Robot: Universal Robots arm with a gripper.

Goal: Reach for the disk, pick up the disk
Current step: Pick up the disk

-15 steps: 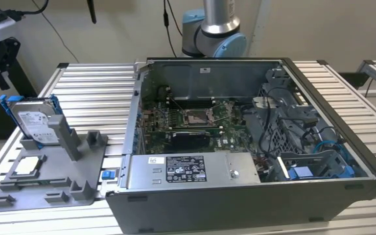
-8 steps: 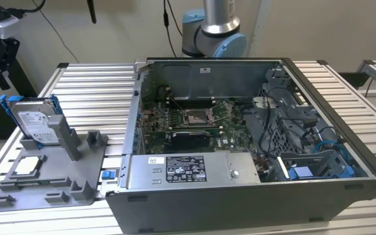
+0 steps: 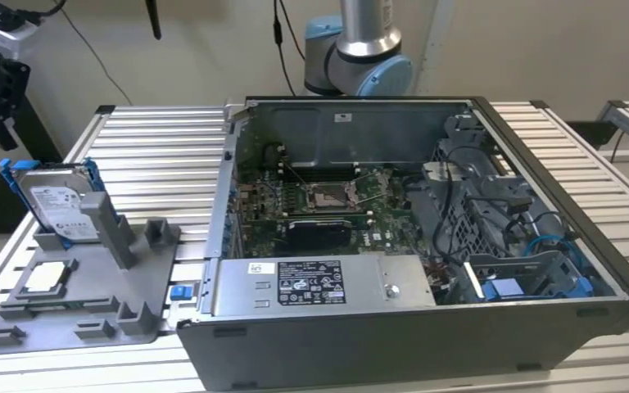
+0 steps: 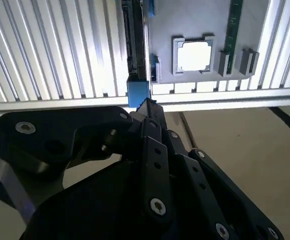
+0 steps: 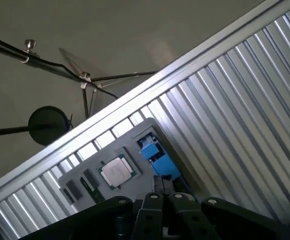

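I work in a robotics lab or test workshop, not in a home. My bench (image 3: 161, 155) is made of bare aluminium slats. On it lies an open computer case (image 3: 402, 344) with its motherboard (image 3: 326, 205) exposed. Beside the case, a grey moulded fixture (image 3: 85, 303) holds loose parts, among them the disk (image 3: 58, 201). A stand (image 5: 47, 125) rests on the plain floor.

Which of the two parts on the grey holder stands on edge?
The blue-framed disk, which stands upright in a slot. The small square chip lies flat in its recess.
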